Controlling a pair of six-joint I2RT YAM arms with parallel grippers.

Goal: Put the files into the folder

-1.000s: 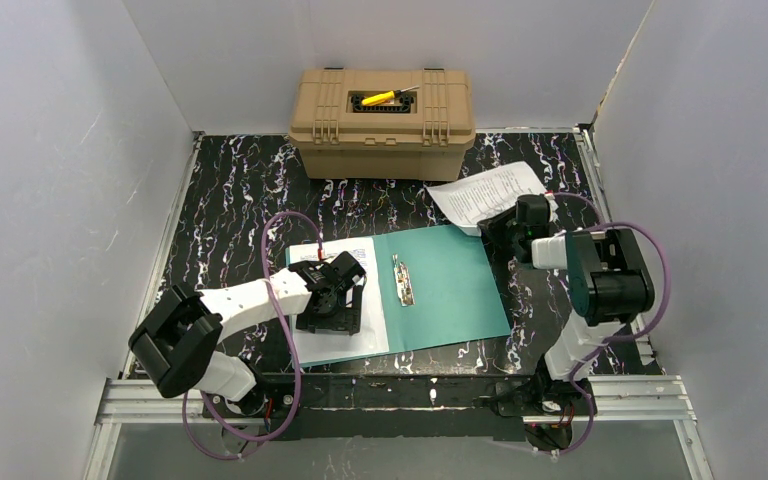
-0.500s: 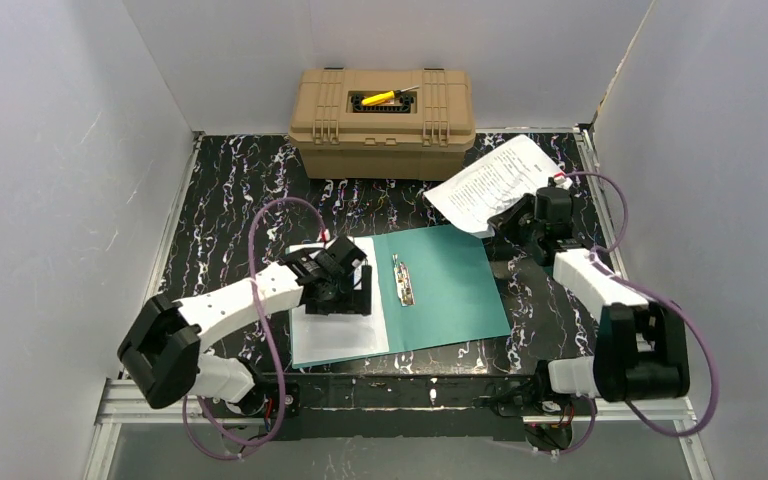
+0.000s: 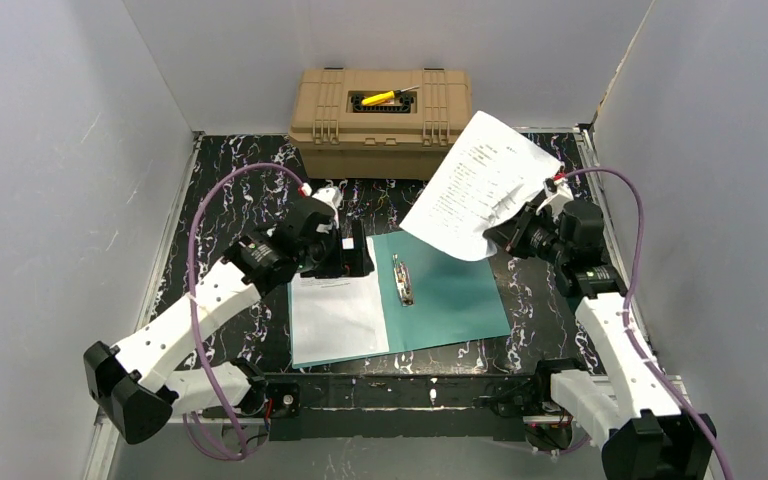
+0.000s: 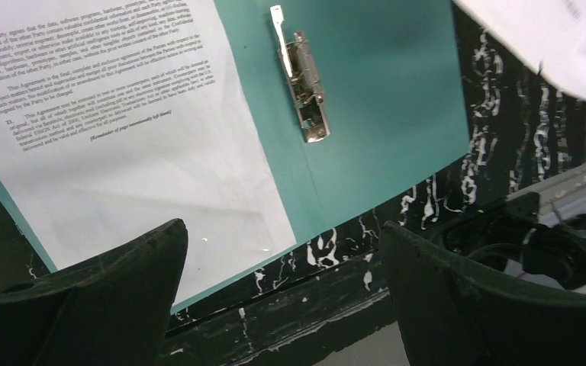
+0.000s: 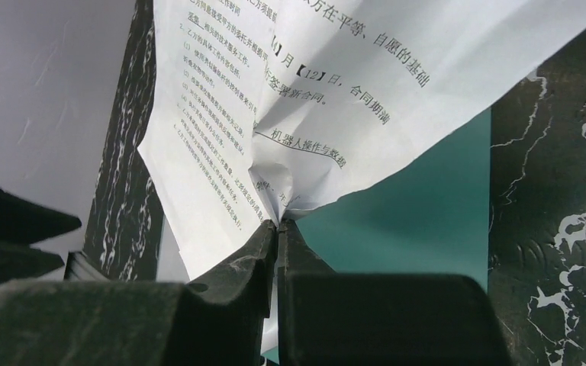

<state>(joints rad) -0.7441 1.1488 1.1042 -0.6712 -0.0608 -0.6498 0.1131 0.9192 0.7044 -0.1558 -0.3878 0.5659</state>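
- The raised sheet (image 3: 475,185) hangs tilted in the air over the far right corner of the folder (image 3: 455,290). Its top corner reaches in front of the tan case (image 3: 385,125).
- The right fingers (image 3: 508,232) are closed tight on the raised sheet's lower right edge, and the paper is crumpled at the pinch (image 5: 277,229).
- The flat sheet (image 3: 338,318) lies on the open green folder's left leaf. Its near edge runs close to the folder's near edge, just short of the counter's (image 3: 230,190) front rail.
- The left fingers (image 3: 353,258) hang spread wide over the far end of the flat sheet, holding nothing.
- A metal clip (image 3: 401,278) lies beside the fold, on the green right leaf.
- The raised sheet carries Chinese print; "机器人操作与数据" can be read in the right wrist view.
- The flat sheet's print is English. It includes "This Agreement" and the closing line "Remainder of page intentionally left blank" (image 4: 122,137).
- A band of black marbled counter shows between the folder and the tan case, and a wider stretch runs left to the white wall.
- The tan case sits against the back wall, with a yellow tool (image 3: 380,97) on its lid.
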